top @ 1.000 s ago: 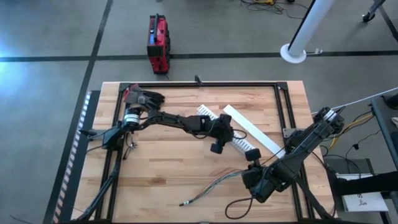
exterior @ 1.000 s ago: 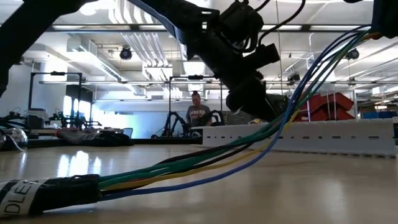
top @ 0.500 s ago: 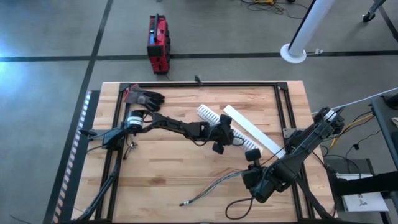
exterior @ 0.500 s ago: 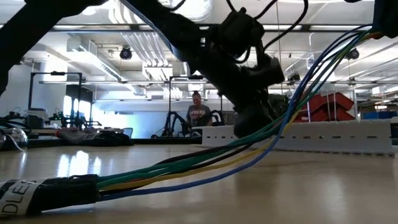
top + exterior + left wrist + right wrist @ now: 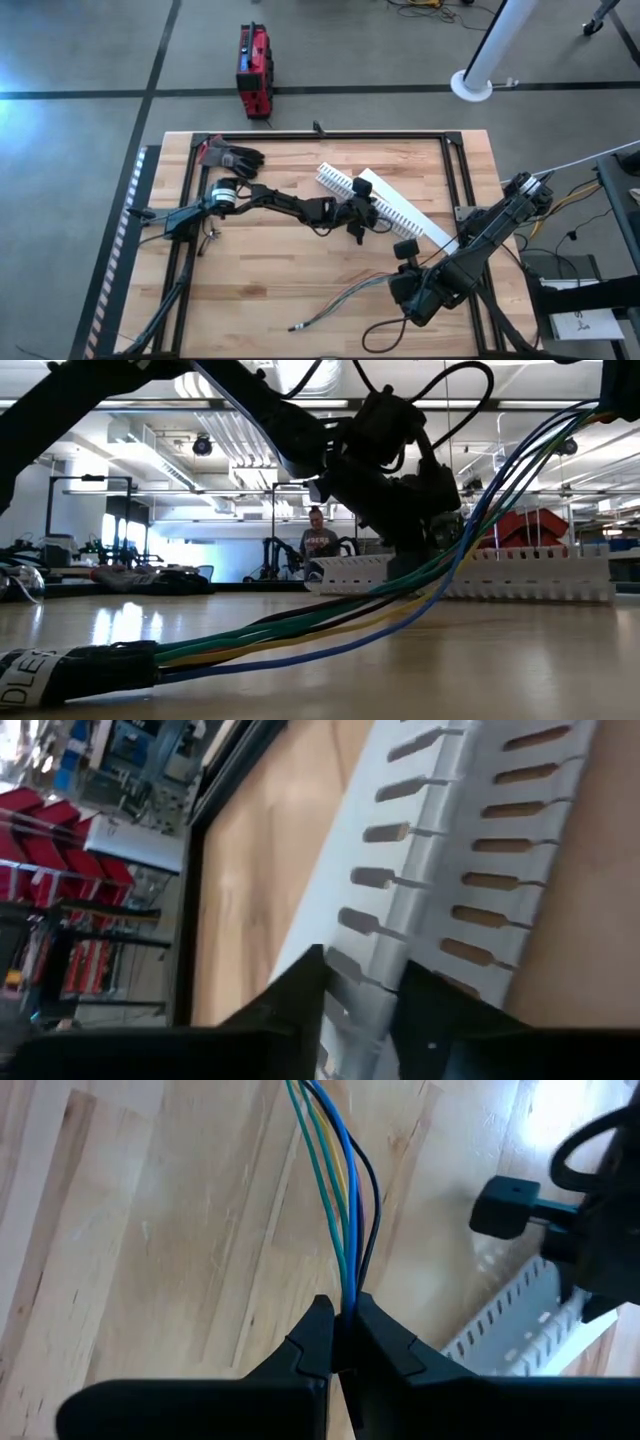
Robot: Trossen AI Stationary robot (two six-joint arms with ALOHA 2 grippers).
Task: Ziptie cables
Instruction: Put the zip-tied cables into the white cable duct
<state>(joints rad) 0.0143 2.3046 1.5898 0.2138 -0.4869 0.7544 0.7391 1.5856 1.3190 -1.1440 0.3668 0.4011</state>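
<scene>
While the right hand [image 5: 343, 1342] pinches the cables [image 5: 345, 298], which trail diagonally across the table [image 5: 260, 290], the left hand [image 5: 362, 988] straddles the white channel [image 5: 470, 840].

Wide bare table [image 5: 260, 275] lies open on the left arm's side of the white slotted channel [image 5: 372, 207]. The left gripper [image 5: 358, 226] blocks the channel's middle; the flat lid [image 5: 405, 217] crowds its far side, and the cables [image 5: 345, 297] fence the near side.
</scene>
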